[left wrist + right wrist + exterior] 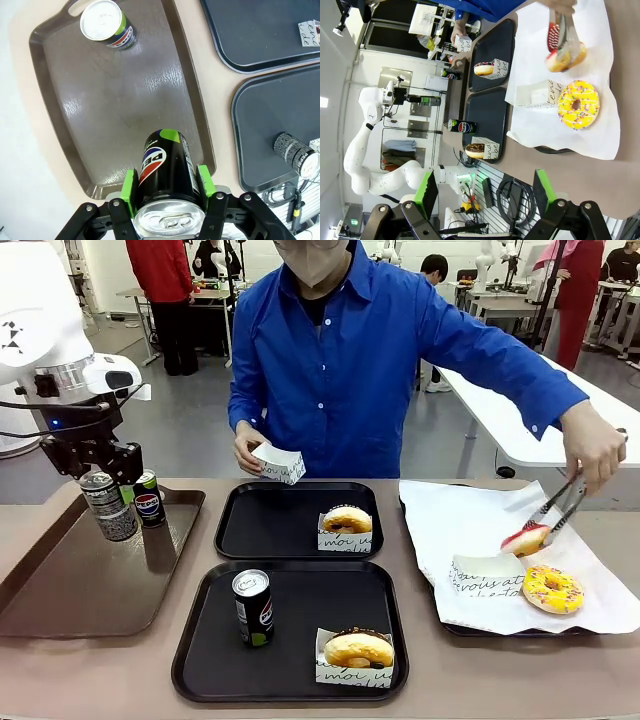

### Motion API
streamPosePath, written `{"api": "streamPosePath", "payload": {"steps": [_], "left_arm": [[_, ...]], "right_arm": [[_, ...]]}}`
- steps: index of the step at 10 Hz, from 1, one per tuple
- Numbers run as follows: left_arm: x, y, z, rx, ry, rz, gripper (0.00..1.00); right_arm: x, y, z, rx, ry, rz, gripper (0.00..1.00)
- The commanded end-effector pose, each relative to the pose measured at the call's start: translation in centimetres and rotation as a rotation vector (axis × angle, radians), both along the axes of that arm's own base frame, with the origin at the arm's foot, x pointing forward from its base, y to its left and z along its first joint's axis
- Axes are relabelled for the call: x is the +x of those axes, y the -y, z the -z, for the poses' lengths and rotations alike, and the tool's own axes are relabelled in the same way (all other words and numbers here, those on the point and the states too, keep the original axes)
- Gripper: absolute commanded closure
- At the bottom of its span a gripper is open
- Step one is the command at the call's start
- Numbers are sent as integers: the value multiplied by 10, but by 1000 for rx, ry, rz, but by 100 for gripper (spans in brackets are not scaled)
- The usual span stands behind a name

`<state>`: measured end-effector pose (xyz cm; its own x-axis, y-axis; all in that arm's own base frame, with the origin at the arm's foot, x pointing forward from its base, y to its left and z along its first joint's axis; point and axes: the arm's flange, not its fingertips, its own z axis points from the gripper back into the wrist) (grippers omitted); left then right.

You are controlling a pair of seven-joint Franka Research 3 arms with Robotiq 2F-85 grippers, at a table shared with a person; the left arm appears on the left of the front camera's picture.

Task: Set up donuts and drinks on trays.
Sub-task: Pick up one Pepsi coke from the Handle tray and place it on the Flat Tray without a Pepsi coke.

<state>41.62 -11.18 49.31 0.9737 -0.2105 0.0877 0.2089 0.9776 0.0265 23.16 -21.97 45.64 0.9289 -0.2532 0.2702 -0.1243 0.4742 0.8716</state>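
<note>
Between the green pads of the left gripper: slim black soda can with green band, clamped, above the near end of a long brown plastic tray. Farther ahead on that tray, a second like can, upright. Right gripper spread wide, empty, well back from a yellow-iced sprinkled ring donut.

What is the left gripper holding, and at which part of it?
The left gripper holds a can. Its green pads press on two opposite sides of the can, near the top.
</note>
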Motion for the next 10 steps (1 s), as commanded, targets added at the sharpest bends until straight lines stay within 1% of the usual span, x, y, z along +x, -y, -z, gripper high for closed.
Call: {"api": "streamPosePath", "payload": {"steps": [1,10], "left_arm": [[-2,1,-5,-1,17,2,42],[-2,1,-5,-1,17,2,42]], "right_arm": [[1,1,0,14,25,-3,0],[1,1,0,14,25,-3,0]]}}
